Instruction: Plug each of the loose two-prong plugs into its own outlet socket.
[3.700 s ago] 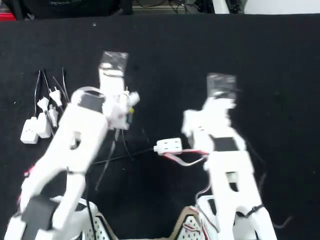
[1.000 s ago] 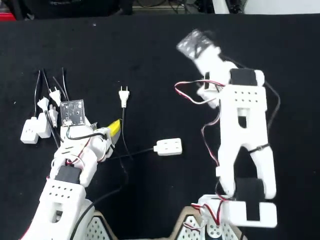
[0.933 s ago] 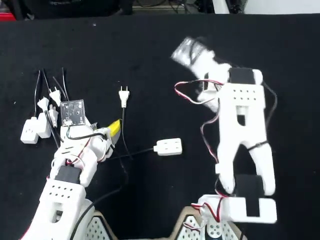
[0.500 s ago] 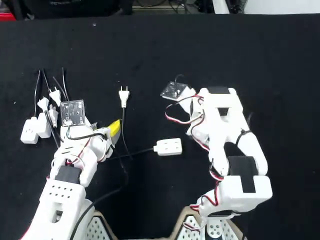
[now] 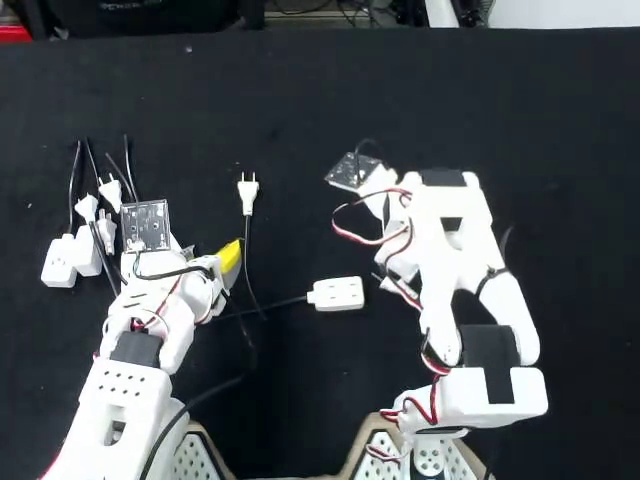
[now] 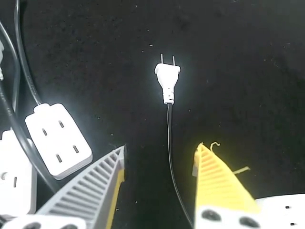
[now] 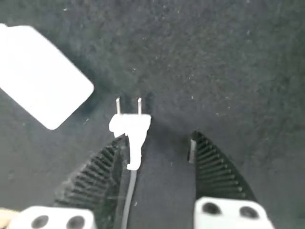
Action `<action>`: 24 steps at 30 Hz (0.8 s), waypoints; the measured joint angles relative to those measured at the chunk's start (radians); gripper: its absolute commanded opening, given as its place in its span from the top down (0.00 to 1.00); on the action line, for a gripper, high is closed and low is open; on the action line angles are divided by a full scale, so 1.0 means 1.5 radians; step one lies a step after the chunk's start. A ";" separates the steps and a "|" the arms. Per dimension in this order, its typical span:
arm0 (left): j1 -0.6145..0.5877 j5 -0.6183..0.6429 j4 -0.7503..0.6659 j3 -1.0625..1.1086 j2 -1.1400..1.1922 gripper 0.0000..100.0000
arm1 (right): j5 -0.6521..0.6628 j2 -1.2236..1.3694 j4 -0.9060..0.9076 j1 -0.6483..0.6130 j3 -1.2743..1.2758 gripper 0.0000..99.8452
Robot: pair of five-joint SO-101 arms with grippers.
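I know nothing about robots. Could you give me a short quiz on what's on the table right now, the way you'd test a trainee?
1. True or false: the left tool is shut on the plug ahead of it.
2. How many prongs has the second plug, by the right tool? A one, B two, C four.
3. What thin thing runs between the left tool's fingers?
Key: 1 false: the tool is open and the plug lies apart from it. 2 B. 3 the plug's cord.
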 measured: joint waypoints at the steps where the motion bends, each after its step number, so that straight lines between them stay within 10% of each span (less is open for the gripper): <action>1: 0.000 0.000 0.000 0.000 0.000 0.77 | 0.006 0.000 -0.025 0.000 0.016 0.82; 24: 0.000 0.000 0.000 0.000 0.000 0.77 | 0.109 -0.054 -0.039 -0.001 0.123 0.82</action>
